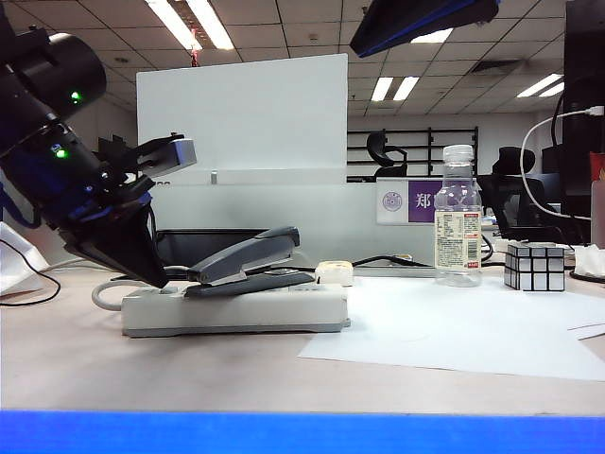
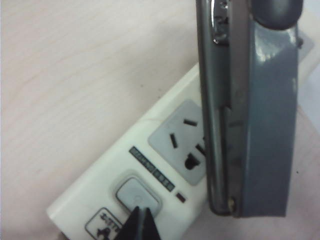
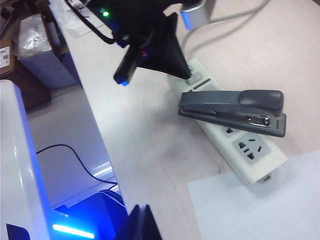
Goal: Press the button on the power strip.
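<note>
The white power strip (image 1: pixel 236 310) lies on the left of the table, its grey cable (image 1: pixel 104 295) leaving the left end. The pale-grey button (image 2: pixel 136 192) sits at that cable end. My left gripper (image 2: pixel 141 221) is shut, and its black tips rest on the button's near edge. In the exterior view the left gripper (image 1: pixel 159 280) points down onto the strip's left end. The right gripper (image 3: pixel 141 220) is shut and empty, held high above the table's front edge, well away from the power strip (image 3: pixel 250 162).
A grey stapler (image 1: pixel 250 260) lies on top of the strip, just right of the button. Behind it sits a small cream block (image 1: pixel 334 272). A water bottle (image 1: pixel 458 218) and a mirror cube (image 1: pixel 535 266) stand at the right, with white paper (image 1: pixel 454 331) in front.
</note>
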